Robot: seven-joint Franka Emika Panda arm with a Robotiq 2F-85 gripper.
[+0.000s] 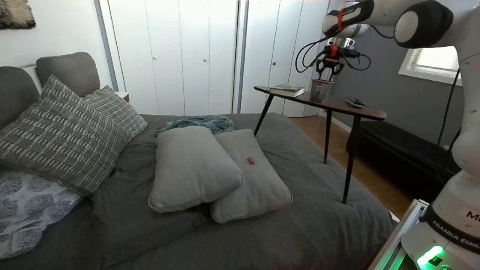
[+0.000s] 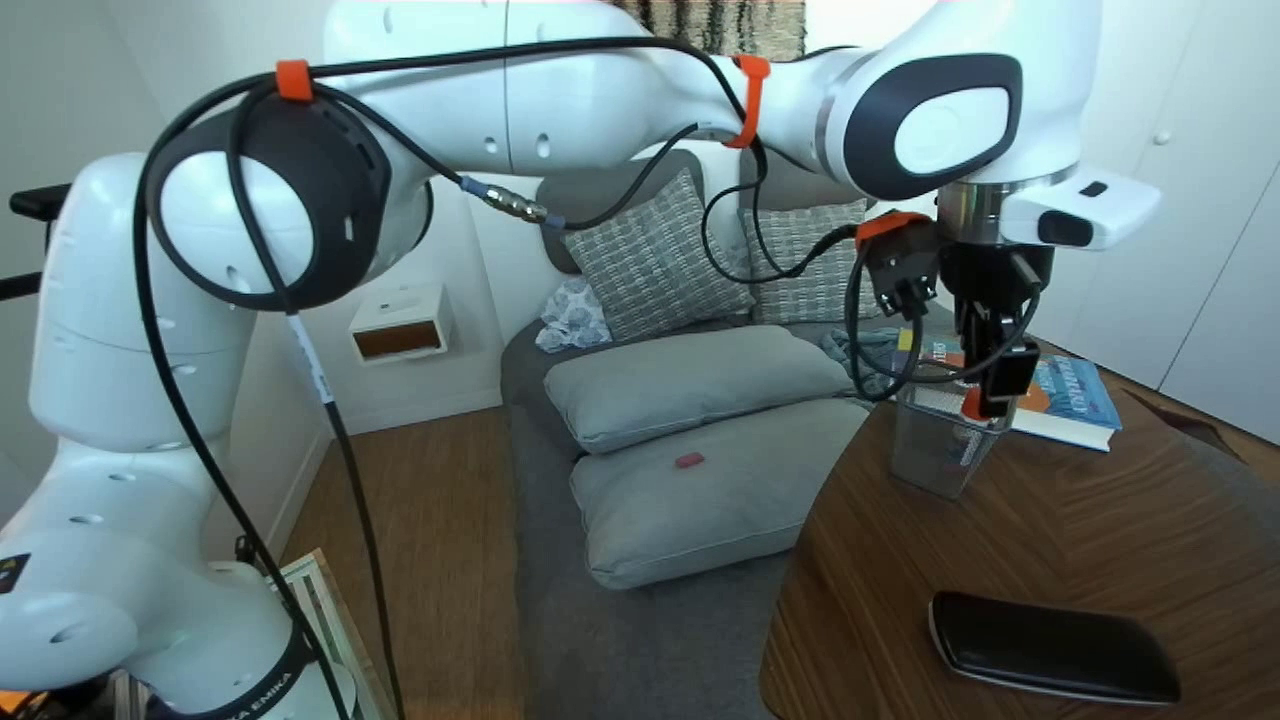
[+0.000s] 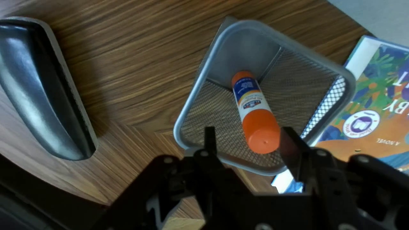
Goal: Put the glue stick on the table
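The glue stick (image 3: 255, 105), with orange cap and blue and white label, leans inside a grey mesh container (image 3: 198, 89) in the wrist view. The container stands on the dark brown wooden table (image 3: 137, 80), also seen in both exterior views (image 1: 339, 105) (image 2: 1050, 560). My gripper (image 3: 248, 129) is open at the container's mouth, with the cap between its fingertips. The right finger overlaps the cap's edge; I cannot tell whether they touch. In the exterior views the gripper (image 1: 325, 78) (image 2: 985, 400) points down into the container (image 1: 325, 96) (image 2: 925, 450).
A book (image 1: 287, 90) (image 3: 377, 118) lies beside the container. A black case (image 2: 1050, 650) (image 3: 41, 86) lies on the table's other side. Grey pillows (image 1: 195, 168) lie on the bed, with a small red object (image 1: 251, 161) on one. Cables hang near the wrist.
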